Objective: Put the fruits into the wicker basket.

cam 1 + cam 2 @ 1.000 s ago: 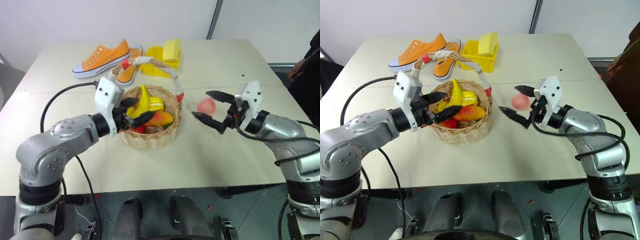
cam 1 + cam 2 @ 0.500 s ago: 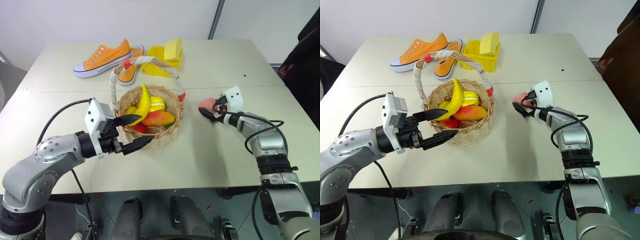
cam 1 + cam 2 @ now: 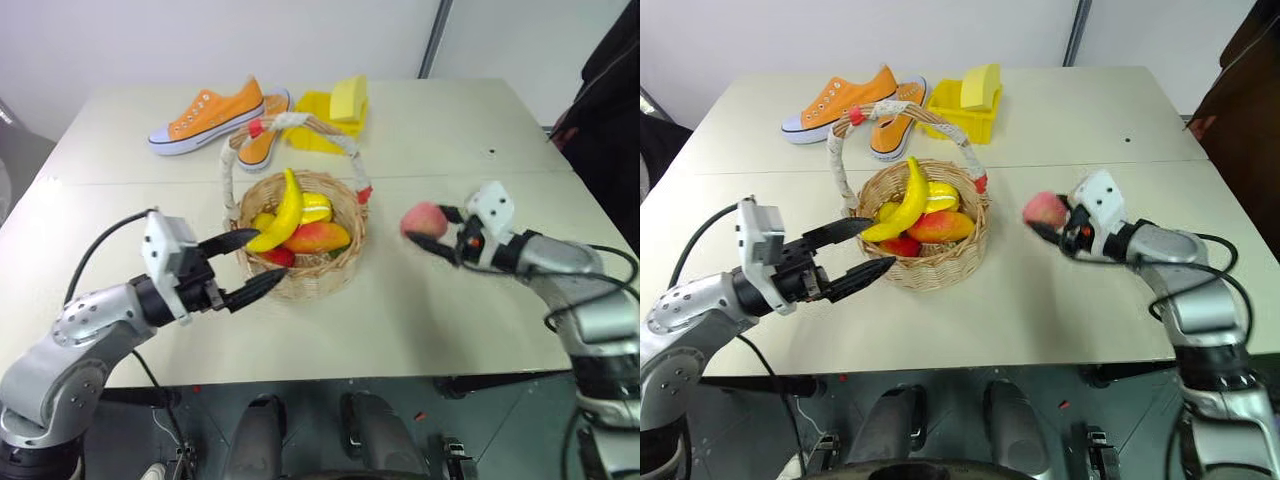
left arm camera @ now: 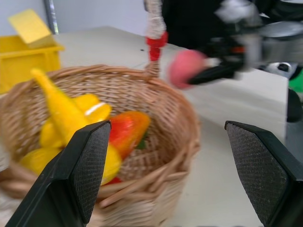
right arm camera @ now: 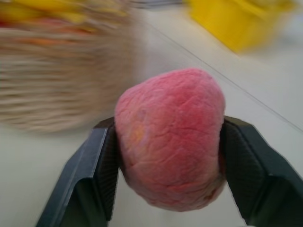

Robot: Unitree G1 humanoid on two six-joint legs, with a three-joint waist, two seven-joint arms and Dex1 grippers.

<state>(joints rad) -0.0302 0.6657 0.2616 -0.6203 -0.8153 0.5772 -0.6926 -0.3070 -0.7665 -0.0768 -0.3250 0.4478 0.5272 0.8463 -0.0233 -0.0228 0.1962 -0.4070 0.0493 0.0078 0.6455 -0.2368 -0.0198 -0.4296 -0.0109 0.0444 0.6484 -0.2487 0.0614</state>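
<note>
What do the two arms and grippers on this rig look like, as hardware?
Both arms are rounded silver-grey metal segments with black joint bands. Each wrist carries a white boxy housing, from which two long, tapered black fingers extend: left gripper, right gripper. The finger pads are flat with a fine cross-hatched texture. Loose black cables loop along both forearms. No lettering or markings are readable.
</note>
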